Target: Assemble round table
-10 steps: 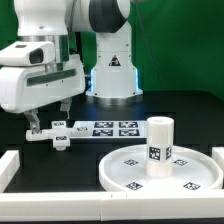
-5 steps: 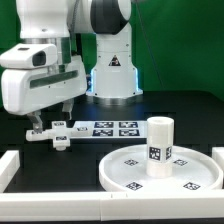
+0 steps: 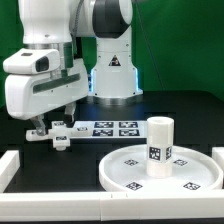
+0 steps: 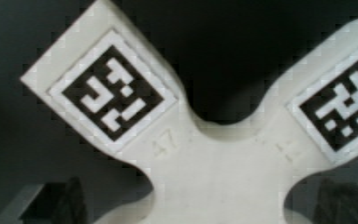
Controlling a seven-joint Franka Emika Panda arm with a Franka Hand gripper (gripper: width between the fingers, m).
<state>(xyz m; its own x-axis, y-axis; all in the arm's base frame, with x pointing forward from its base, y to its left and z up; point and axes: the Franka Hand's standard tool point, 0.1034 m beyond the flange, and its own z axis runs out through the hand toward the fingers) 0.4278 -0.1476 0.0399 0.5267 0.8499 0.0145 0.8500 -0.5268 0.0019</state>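
Observation:
The cross-shaped piece [image 3: 57, 135] lies on the black table at the exterior view's left, white with square tags. My gripper [image 3: 42, 128] is down over it, with the fingers on either side of its middle. In the wrist view the cross-shaped piece [image 4: 202, 150] fills the picture, with two tagged arms spreading away from my gripper [image 4: 197, 208]. The dark fingers [image 4: 51, 200] stand wide apart, with a gap to the piece on each side, so it is open. The round disc [image 3: 165, 170] lies at the front right. The cylinder leg [image 3: 159, 145] stands upright on it.
The marker board [image 3: 105, 127] lies flat just to the right of the cross-shaped piece. The robot base [image 3: 112, 75] stands behind it. A low white wall [image 3: 10, 165] runs along the table's front and left edges.
The hand has shifted slightly to the right and down over the cross-shaped piece. The piece, the disc and the leg have not moved.

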